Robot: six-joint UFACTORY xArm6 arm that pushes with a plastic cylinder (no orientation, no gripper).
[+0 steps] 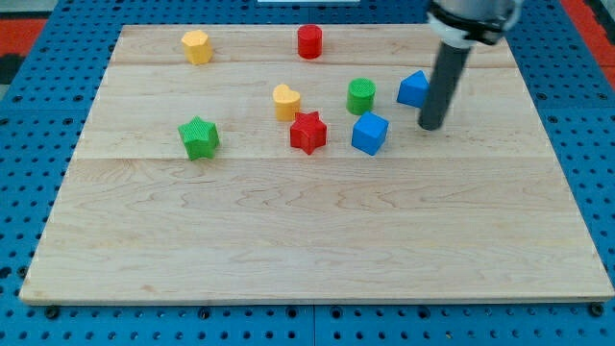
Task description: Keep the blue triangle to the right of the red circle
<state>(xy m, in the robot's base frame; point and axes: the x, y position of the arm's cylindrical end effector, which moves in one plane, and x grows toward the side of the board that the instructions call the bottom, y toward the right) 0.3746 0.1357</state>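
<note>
- The blue triangular plastic block (413,89) is a small ridged prism, its sloped top edge rising toward the view's right; which way its long axis runs I cannot tell.
- It sits on the pale wooden board (307,240), at about four o'clock from the red round plastic block (309,41) near the view's top edge.
- My tip (431,126) is the plain end of a dark rod, with nothing that opens or grips; it is moving just beside the triangle, at about four o'clock from it.
- A blue plastic cube (370,133) lies at seven o'clock from the triangle, a green round block (361,96) at nine o'clock.
</note>
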